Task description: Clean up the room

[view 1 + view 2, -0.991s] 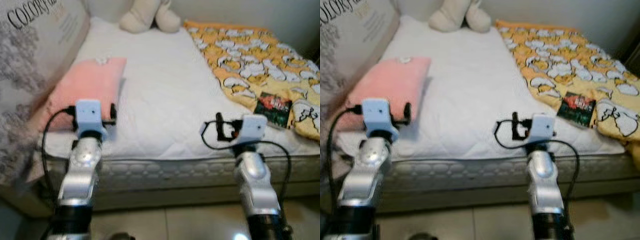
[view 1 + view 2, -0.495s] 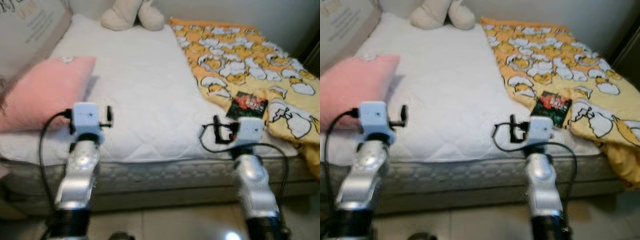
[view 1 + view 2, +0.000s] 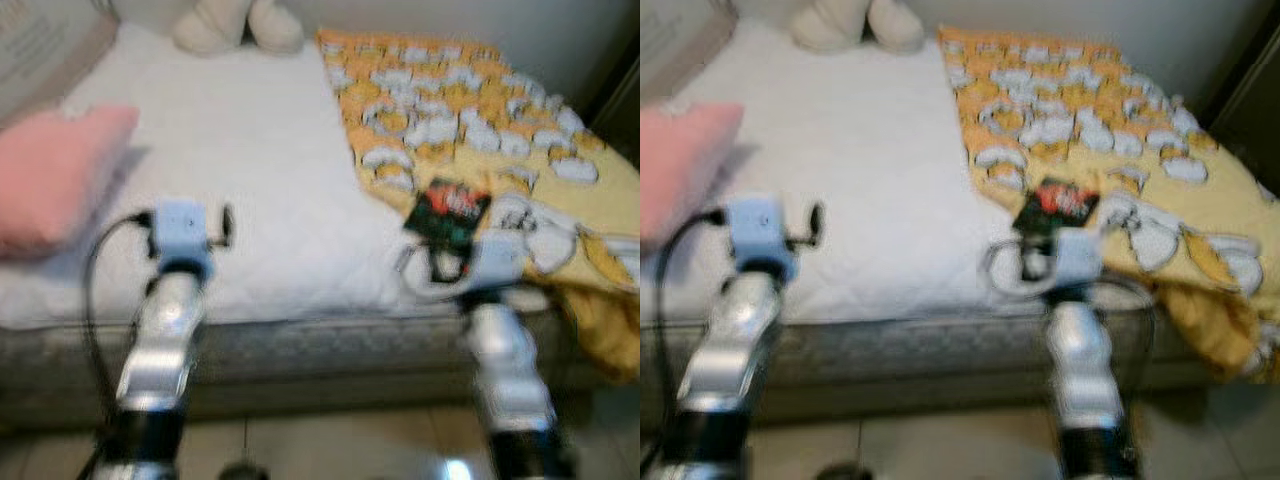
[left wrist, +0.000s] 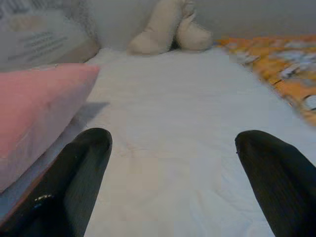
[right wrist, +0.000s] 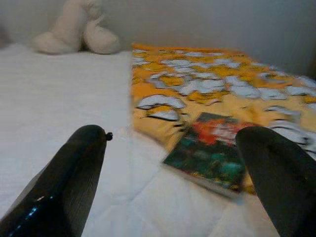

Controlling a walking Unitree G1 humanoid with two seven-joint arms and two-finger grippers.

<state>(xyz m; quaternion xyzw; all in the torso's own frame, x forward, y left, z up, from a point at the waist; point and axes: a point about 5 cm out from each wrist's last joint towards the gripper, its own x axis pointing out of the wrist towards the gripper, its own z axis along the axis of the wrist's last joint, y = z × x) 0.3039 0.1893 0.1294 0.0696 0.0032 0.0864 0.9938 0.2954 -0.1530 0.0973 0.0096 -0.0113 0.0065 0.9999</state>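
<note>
A pink pillow (image 3: 55, 175) lies at the far left of the bed (image 3: 250, 160), on the white quilted mattress cover, with a printed cushion (image 4: 42, 37) propped behind it against the headboard side. Near the bed's far edge sits a cream plush toy (image 3: 235, 25), its two rounded legs resting on the white cover. The left gripper (image 4: 170, 163) is held out above the near part of the mattress, just beside the pink pillow; its two black fingers (image 4: 81, 163) are spread wide apart with nothing between them, only bare white cover showing in the gap. The left arm (image 3: 165, 320) rises from below the mattress edge, a dark cable looping at its wrist.

Further right, a yellow-orange blanket (image 3: 470, 120) patterned with white and yellow shapes covers the right side of the bed and spills in folds over the near right corner. A small flat book or packet (image 5: 212, 150), dark green with a red patch on its cover, lies on the blanket's near edge, where the blanket meets the white cover. The right gripper (image 5: 175, 163) hovers just short of it, released, fingers (image 5: 74, 168) set wide, the packet seen between them but not touched. The head views are blurred. The pale tiled floor (image 3: 330, 450) shows below the bed.
</note>
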